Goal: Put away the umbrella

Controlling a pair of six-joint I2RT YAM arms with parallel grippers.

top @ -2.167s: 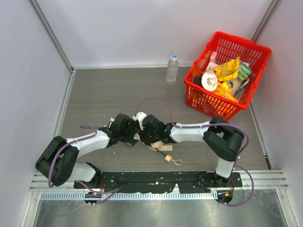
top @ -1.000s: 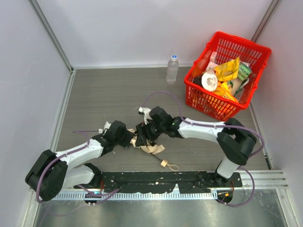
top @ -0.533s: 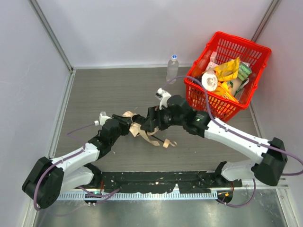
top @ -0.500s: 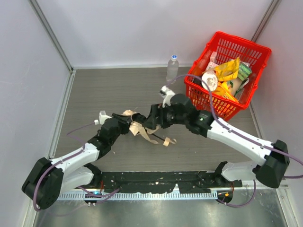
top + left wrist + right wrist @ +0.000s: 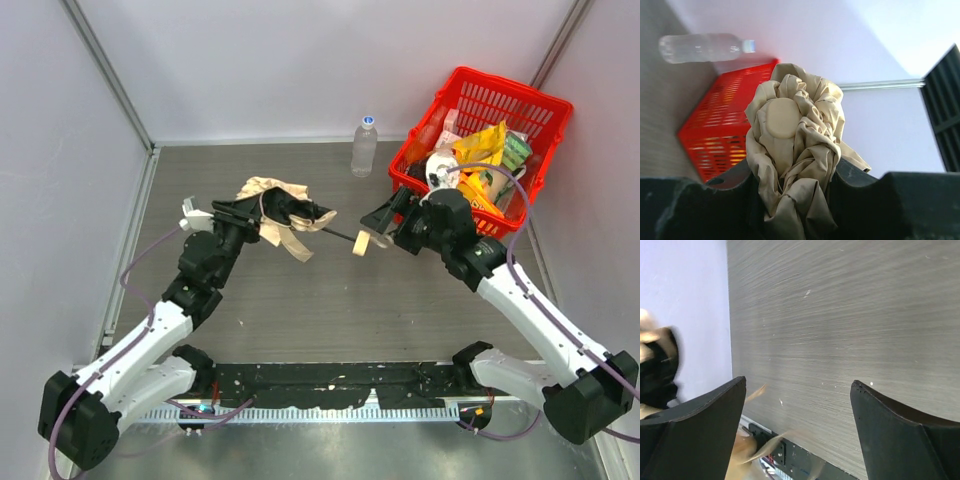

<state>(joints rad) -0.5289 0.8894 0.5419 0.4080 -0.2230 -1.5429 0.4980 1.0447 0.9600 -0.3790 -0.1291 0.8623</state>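
From above, the left claw (image 5: 258, 212) grips the umbrella (image 5: 278, 198) by its bunched fabric, left of the basket (image 5: 515, 88). The right claw (image 5: 383, 216) is open beside the handle (image 5: 362, 243), nearer the basket.
Left wrist: fabric clamped in the claw.
Right wrist: jaws wide over the bench (image 5: 840, 315).

Red basket (image 5: 455, 222) sits at the far right corner of the grey table (image 5: 300, 320), packed with yellow packets (image 5: 482, 146) and other mixed packaged items. Clear water bottle (image 5: 364, 147) stands upright just left of it, close to the back wall (image 5: 300, 60).
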